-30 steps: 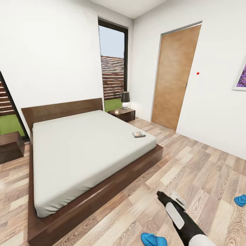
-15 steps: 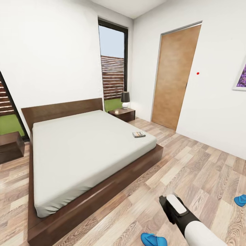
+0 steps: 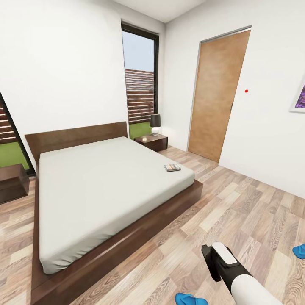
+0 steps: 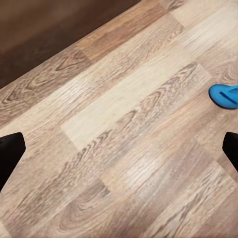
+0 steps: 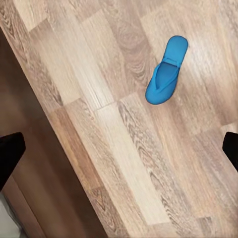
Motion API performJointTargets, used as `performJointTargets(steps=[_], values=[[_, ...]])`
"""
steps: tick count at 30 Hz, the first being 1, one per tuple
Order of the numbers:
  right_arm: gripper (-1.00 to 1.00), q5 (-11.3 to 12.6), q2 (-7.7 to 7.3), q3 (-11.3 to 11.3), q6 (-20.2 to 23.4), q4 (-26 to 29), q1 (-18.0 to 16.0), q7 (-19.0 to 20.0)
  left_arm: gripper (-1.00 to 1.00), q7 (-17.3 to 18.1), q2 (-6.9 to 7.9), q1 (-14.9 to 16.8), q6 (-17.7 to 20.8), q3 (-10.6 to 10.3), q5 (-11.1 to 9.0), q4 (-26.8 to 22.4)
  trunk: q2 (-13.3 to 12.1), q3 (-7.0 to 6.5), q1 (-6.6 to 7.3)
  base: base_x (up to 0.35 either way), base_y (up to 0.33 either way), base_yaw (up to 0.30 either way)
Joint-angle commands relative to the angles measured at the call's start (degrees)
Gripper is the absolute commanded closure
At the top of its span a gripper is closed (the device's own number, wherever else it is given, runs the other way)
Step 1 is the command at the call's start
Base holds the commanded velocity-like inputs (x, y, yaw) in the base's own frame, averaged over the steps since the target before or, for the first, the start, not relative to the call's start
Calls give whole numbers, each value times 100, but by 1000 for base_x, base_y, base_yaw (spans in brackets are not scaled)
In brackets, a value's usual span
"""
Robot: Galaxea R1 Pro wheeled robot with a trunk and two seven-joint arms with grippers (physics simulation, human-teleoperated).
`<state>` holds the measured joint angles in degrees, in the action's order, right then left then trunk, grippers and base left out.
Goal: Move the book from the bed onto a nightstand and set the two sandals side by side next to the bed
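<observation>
step: robot looked set to fetch a sandal first | book lay near the bed foot corner | sandals apart on floor | both grippers wide open, holding nothing | next: reach down, grab it

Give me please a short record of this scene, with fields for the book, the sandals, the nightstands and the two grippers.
book: on the bed, near its right edge
sandals: two, blue, apart on the floor; nearer sandal, farther sandal
nightstands: right nightstand carries a lamp; left nightstand
left gripper: open above the floor
right gripper: open above the floor
</observation>
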<state>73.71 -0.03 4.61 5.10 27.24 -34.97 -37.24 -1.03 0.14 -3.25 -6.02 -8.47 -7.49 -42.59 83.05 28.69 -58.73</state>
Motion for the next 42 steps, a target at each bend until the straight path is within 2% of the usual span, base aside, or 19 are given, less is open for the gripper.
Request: performJointTargets(steps=[1,3,18,20,21,22,23,24,25,29,33,36,37,40,42], values=[[-100,3,1,19,35,11,-1,-29,-100,-11,3,0,-12,-16,-60,-4,3,5,0,2,0,0],[-100,3,2,21,35,11,-1,-29,-100,-11,3,0,-13,-15,-60,-4,3,5,0,1,0,0],[-100,3,10,21,35,10,-1,-29,-100,6,5,0,-13,-8,-60,-87,604,274,-330,0,0,0],[-100,3,11,17,35,10,-1,-29,-100,3,6,0,-8,-8,-60,-388,685,310,-373,0,0,0],[-100,3,11,16,35,10,-1,-29,-100,10,11,0,11,-10,-62,-709,685,310,-373,0,0,0],[-100,3,11,15,35,10,-1,-29,-100,51,16,0,90,-12,-65,-1308,685,310,-373,0,0,0],[-100,3,11,15,35,10,-1,-29,-100,72,17,0,147,-13,-66,-1526,685,310,-373,0,0,0],[-100,3,11,14,35,10,-1,-29,-100,122,19,0,318,-16,-67,-1976,685,310,-373,0,0,0],[-100,3,11,14,35,10,-1,-29,-100,148,19,0,429,-18,-67,-2198,685,310,-373,0,0,0],[-100,3,11,15,35,10,-1,-28,-100,427,14,0,1345,-15,-70,-3713,685,310,-373,0,0,0],[-100,3,11,14,35,10,-1,-28,-100,890,6,0,1609,-19,-82,-4833,685,310,-373,0,0,0],[-100,3,11,14,35,8,-1,-25,-100,1483,12,0,1641,-16,-176,-5103,685,310,-373,0,0,0],[-100,3,11,14,35,9,-1,-26,-100,1590,14,0,1643,-14,-211,-5122,685,310,-373,0,0,0],[-100,3,11,14,35,5,-1,-27,-100,2200,43,0,1653,11,-440,-5152,685,310,-373,0,0,0],[-100,3,11,14,35,8,-1,-26,-100,2483,107,0,1646,39,-501,-5071,685,310,-373,0,0,0]])
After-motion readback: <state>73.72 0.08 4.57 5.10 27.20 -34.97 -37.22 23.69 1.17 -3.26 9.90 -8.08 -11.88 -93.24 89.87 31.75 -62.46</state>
